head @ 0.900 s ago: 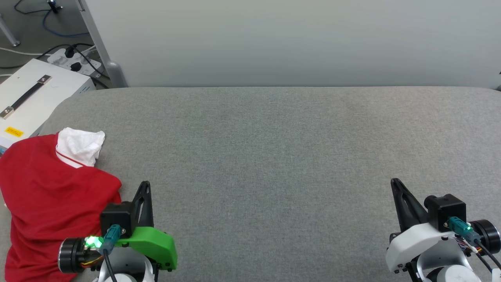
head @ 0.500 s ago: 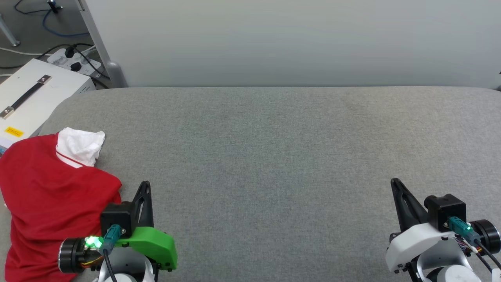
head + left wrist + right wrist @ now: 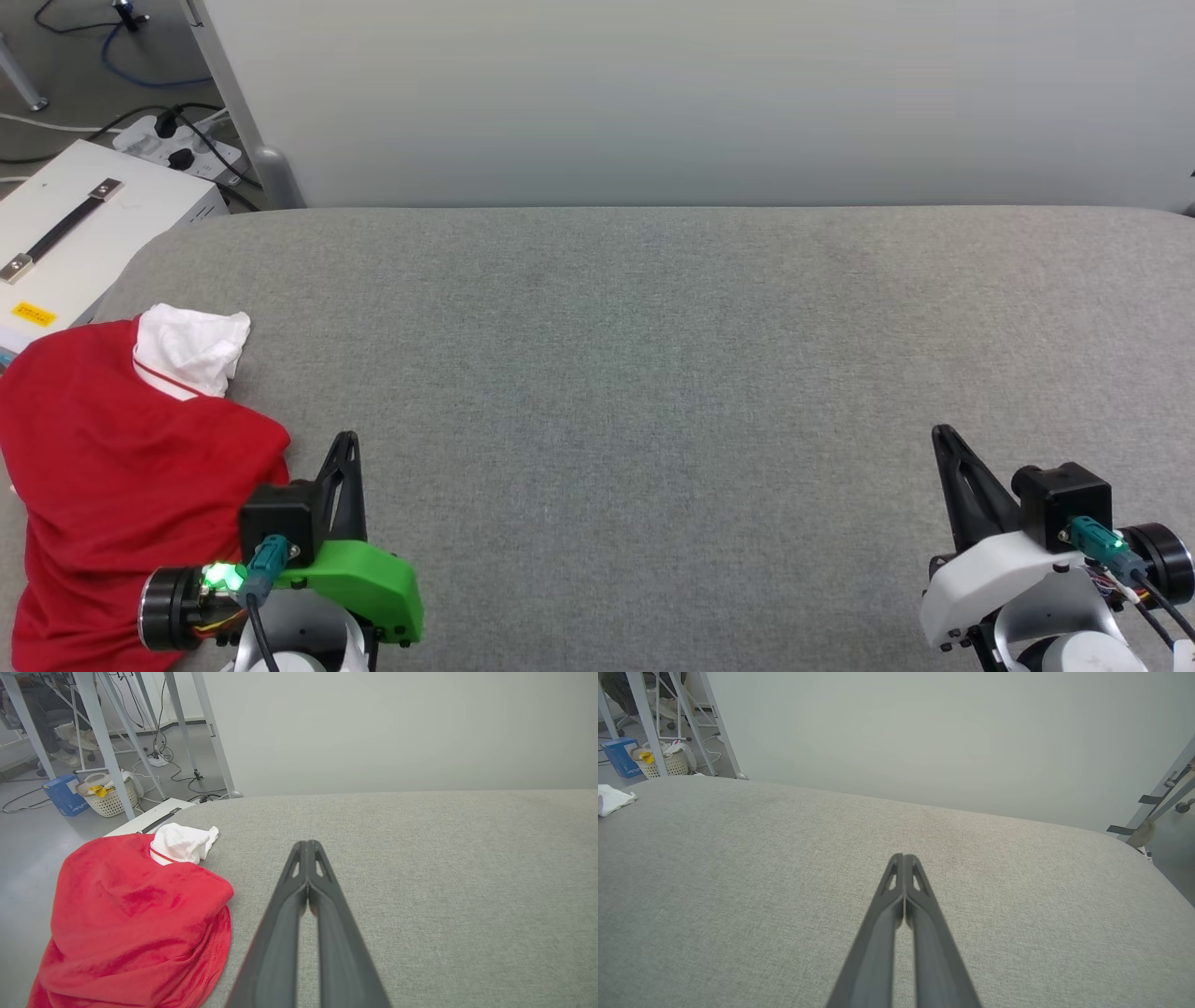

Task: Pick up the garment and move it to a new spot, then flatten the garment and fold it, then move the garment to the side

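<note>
Garment (image 3: 112, 467) lies bunched at the left edge of the grey bench (image 3: 653, 373), unmoved since the earlier frames. Just beside it hovers the left tool (image 3: 347, 439), clenched on nothing; the right tool (image 3: 943, 432), likewise clenched, sits well apart. Neither has shifted.

Soft, fuzzy red cloth garment (image 3: 135, 924) lies on a matt, coarse-woven grey fabric table (image 3: 653, 373).

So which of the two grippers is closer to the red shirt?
The left gripper, on the green mount, right beside the garment; the right gripper, on the white mount, is far across the grey surface.
</note>
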Available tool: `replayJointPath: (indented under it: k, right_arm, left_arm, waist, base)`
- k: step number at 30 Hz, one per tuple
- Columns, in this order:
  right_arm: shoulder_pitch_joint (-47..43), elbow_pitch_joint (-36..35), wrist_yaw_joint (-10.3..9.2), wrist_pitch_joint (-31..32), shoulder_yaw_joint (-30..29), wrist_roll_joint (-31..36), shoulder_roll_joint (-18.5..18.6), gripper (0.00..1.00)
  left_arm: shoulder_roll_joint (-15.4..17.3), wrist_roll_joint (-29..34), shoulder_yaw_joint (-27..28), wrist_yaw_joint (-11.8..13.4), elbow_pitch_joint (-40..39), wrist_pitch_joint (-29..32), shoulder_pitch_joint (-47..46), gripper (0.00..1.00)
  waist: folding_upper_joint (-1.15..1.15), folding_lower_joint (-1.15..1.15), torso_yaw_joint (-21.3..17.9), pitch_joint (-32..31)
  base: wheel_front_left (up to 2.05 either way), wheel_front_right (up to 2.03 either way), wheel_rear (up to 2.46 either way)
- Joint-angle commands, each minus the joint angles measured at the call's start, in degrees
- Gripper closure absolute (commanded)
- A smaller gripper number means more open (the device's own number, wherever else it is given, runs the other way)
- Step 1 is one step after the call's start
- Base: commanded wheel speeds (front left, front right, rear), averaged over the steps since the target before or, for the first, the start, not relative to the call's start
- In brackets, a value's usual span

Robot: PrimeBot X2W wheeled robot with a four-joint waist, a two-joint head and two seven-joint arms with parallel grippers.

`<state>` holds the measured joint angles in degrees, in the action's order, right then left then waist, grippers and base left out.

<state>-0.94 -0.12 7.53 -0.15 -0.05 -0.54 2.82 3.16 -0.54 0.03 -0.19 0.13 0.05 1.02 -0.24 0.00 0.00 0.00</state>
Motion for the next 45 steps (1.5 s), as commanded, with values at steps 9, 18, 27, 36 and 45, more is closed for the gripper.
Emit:
replayJointPath:
  k: [9,18,27,36,45]
  right_arm:
    - [-0.07,-0.25,0.00,-0.87,-0.82,-1.22,-0.03,0.00]
    - [-0.27,-1.16,-0.01,-1.93,-1.78,-3.05,-0.02,0.00]
    - [-0.57,-2.13,-0.01,-2.97,-2.58,-4.83,-0.01,0.00]
    - [-1.19,-2.86,-0.01,-4.03,-3.29,-6.64,-0.01,0.00]
    - [-1.97,-3.01,-0.01,-5.07,-3.84,-8.13,0.00,0.00]
  left_arm:
    - [-0.01,-0.43,-0.82,0.87,0.05,-0.88,-0.15,0.00]
    - [-0.03,-0.79,-1.82,1.75,-0.04,-1.96,-0.39,0.00]
    - [-0.05,-1.07,-2.80,2.44,-0.19,-3.01,-0.49,0.00]
    - [-0.07,-1.52,-3.79,2.86,-0.21,-4.09,-0.44,0.00]
    - [-0.09,-2.03,-4.76,3.27,-0.06,-5.14,-0.31,0.00]
  waist:
    - [0.01,0.00,-0.01,0.10]
    - [0.03,0.00,0.01,0.19]
    - [0.05,0.00,-0.04,0.22]
    - [0.07,0.00,-0.14,0.10]
    - [0.08,0.00,-0.14,-0.07]
  base:
    - [0.00,0.00,0.00]
    - [0.00,0.00,0.00]
    - [0.00,0.00,0.00]
    - [0.00,0.00,0.00]
    - [0.00,0.00,0.00]
